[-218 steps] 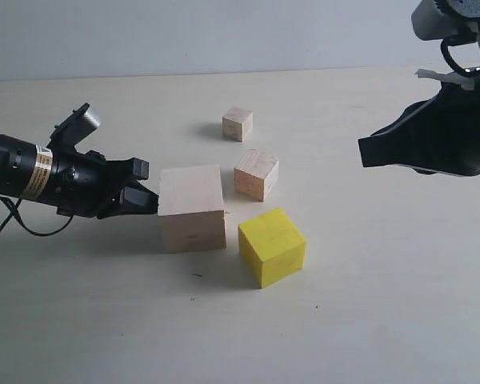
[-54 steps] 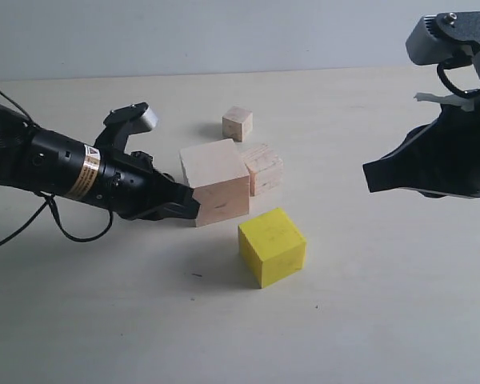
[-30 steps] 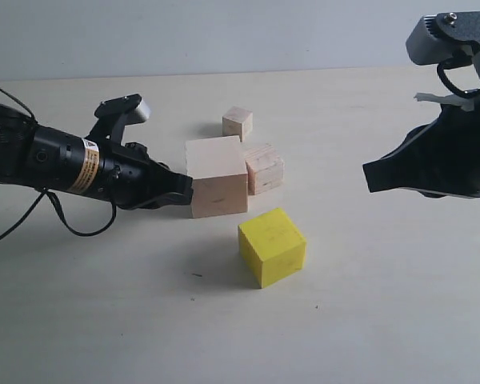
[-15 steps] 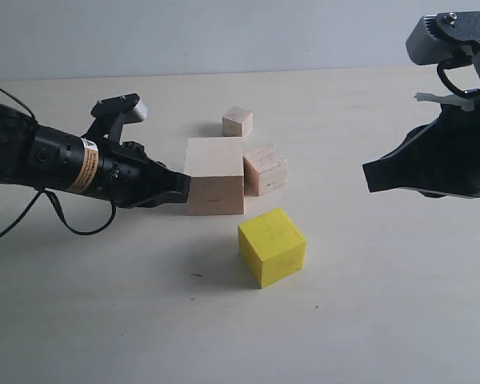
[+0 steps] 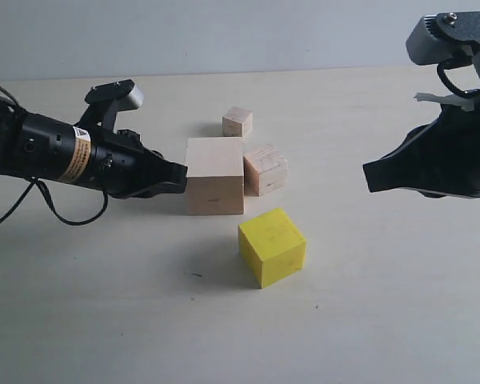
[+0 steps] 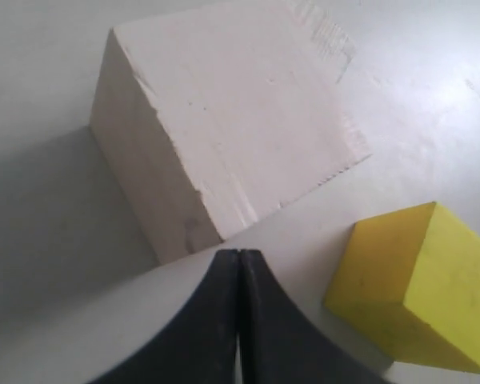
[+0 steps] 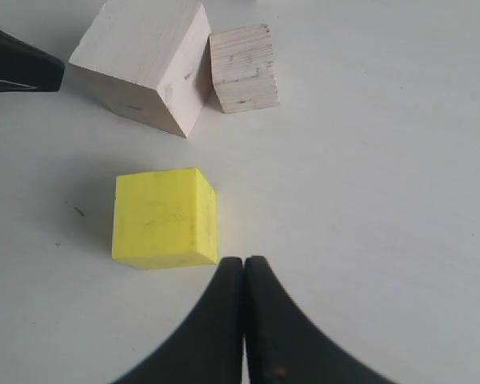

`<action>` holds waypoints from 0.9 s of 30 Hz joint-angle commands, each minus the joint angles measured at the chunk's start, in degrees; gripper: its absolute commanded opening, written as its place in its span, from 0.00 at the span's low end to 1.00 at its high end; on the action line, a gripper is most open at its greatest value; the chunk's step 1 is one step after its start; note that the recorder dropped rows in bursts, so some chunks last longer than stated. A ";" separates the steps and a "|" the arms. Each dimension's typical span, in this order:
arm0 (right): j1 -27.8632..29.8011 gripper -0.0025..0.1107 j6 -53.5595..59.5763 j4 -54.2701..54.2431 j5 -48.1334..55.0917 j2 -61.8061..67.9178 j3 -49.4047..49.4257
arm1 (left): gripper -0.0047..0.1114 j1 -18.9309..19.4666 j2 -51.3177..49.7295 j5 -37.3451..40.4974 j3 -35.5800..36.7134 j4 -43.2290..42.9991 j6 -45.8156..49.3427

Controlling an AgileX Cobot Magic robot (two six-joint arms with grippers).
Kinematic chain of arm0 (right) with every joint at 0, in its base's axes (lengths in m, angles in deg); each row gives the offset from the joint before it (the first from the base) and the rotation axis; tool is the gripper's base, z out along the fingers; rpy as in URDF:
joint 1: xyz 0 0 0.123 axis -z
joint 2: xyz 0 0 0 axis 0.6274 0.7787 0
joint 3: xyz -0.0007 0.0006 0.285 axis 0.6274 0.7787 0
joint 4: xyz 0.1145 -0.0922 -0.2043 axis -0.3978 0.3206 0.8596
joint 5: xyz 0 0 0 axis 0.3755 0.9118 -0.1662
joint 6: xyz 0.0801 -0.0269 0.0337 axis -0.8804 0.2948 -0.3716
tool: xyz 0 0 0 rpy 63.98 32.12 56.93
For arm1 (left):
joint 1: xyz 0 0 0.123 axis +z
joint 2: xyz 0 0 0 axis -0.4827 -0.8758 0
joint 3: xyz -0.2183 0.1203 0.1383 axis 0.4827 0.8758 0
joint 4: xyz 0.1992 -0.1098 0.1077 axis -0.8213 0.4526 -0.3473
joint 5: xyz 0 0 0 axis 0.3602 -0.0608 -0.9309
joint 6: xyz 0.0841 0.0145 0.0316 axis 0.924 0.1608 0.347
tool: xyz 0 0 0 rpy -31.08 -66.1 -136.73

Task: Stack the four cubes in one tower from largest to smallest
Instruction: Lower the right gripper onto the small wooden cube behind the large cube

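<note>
With no cube stacked yet, the large pale cube (image 5: 214, 176) seems to be positioned as the base by the closed left gripper (image 5: 180, 174) at its side, and next the yellow cube (image 5: 272, 246) near it must be grasped, so the closed, empty right gripper (image 7: 244, 260) must be opened.

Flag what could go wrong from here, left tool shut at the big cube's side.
A push by the shut left tool could slide the large cube into the medium cube close beside it and knock it away.
That medium cube crowds one face of the large cube; a finger may not fit there.
The yellow cube sits turned relative to the large cube; stacked unaligned, it could overhang.
</note>
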 commanded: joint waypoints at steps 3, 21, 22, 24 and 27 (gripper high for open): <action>-0.04 0.02 0.23 -2.77 -0.65 -0.10 -0.57 | 0.04 -0.38 5.49 -0.23 2.92 -5.77 -6.15; -0.04 0.68 33.99 -33.28 -0.66 16.28 -4.09 | 0.04 -0.38 26.77 -0.35 7.24 -5.77 -9.48; -0.04 0.68 33.99 -33.94 0.68 16.97 -5.30 | 0.04 -0.38 28.16 -0.35 7.24 -5.77 -9.48; -0.04 0.68 33.99 -34.41 2.10 18.27 -6.28 | 0.04 -0.38 29.83 -0.35 7.24 -5.77 -9.48; -0.04 0.67 34.29 -33.77 -3.06 19.90 -6.37 | 0.04 -0.38 31.07 -0.47 7.24 -5.77 -9.48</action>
